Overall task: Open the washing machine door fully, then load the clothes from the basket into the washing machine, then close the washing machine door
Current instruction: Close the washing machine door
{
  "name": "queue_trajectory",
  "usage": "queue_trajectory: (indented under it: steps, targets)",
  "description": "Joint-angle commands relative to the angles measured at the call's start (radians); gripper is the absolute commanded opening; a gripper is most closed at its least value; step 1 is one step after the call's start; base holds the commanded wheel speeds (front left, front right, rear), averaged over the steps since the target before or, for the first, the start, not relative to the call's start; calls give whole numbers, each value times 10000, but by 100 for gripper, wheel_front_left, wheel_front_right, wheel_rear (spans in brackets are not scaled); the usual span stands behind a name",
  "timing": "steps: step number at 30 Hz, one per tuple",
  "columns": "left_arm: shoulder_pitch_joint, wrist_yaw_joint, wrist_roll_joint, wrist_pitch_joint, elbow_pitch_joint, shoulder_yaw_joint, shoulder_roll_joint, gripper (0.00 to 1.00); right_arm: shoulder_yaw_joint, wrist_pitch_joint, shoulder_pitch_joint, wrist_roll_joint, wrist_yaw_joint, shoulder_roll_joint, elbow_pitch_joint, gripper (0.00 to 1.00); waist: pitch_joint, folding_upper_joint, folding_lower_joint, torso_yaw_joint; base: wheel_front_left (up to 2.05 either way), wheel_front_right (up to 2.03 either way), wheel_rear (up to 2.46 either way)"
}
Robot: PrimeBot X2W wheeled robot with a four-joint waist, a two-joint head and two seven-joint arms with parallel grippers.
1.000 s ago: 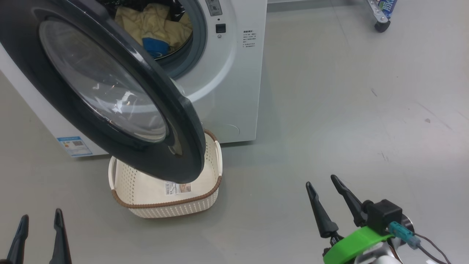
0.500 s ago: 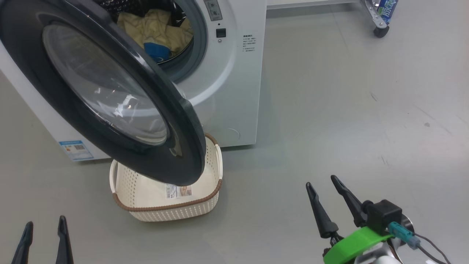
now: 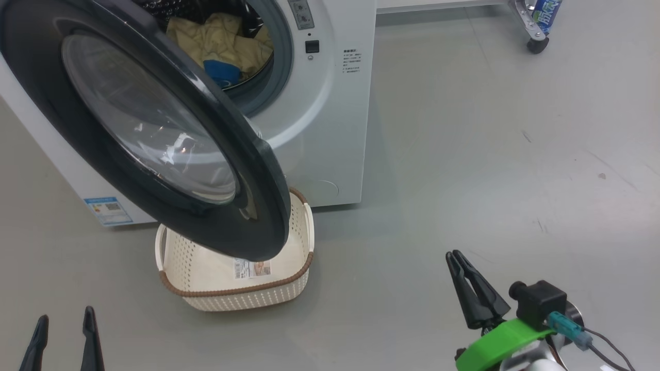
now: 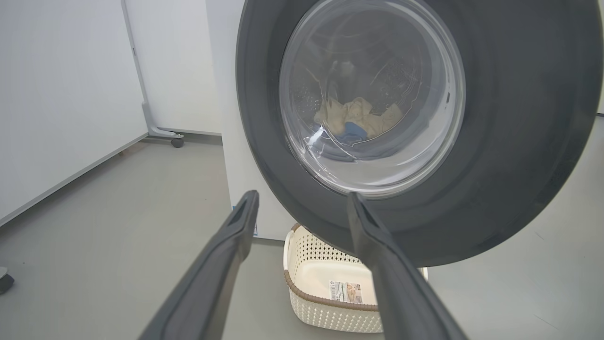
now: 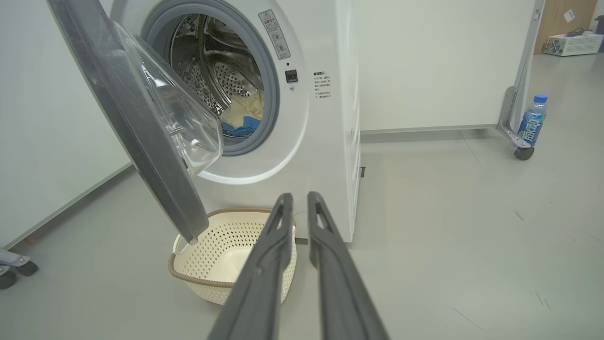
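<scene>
White washing machine [image 3: 335, 129] fills the head view's upper left. Its black-rimmed door [image 3: 258, 170] hangs open over the basket [image 3: 232, 291] at centre, hiding part of it. Yellow clothes [image 3: 221, 36] lie in the drum at top; a bottle [image 3: 546, 7] stands top right. Left gripper [image 3: 66, 313], lower left: fingers wide, empty. Right gripper [image 3: 454, 253], lower right: fingers nearly together, touching nothing.

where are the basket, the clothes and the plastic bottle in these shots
basket [image 3: 242, 301]: head view, on its perforated front wall
clothes [image 3: 216, 36]: head view, on the pale yellow fabric
plastic bottle [image 5: 529, 123]: right wrist view, on its blue label
</scene>
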Motion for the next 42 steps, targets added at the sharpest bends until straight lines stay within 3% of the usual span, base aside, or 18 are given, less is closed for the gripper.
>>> queue_trajectory:
  steps: [1, 8, 16, 23, 27, 34, 42]
  targets:
    - [-305, -30, 79, -68, -287, 401, 106, 100, 129, -99, -262, -99, 0, -8, -351, 0, 6, 0, 0, 4, 0, 0, 0]
    - [-348, -45, 62, -68, -309, 418, 75, 100, -60, -99, -327, -151, 0, -8, -785, 0, 73, 0, 0, -13, 0, 0, 0]
    - [-459, -58, -63, -68, -248, 375, 102, 100, 43, -99, -949, -433, 0, -8, -2910, 0, 167, 0, 0, -5, 0, 0, 0]
    - [-602, -65, -127, -68, -219, 329, 63, 100, 1794, -99, -2235, -780, 0, -8, -5127, 0, 231, 0, 0, 152, 0, 0, 0]
    - [-693, -66, -160, -68, -204, 286, 5, 100, 2941, -99, -2939, -765, 0, -8, -5638, 0, 257, 0, 0, 326, 0, 0, 0]
    - [-881, -67, -225, -68, -171, 95, -18, 100, 4926, 32, -4060, -228, 0, -8, -5275, 0, 348, 0, 0, 780, 0, 0, 0]
    - [-1250, -68, -412, -68, -202, -187, -31, 100, 5834, 210, -4283, 398, 0, -8, -3835, 0, 864, 0, 0, 1441, 0, 0, 0]
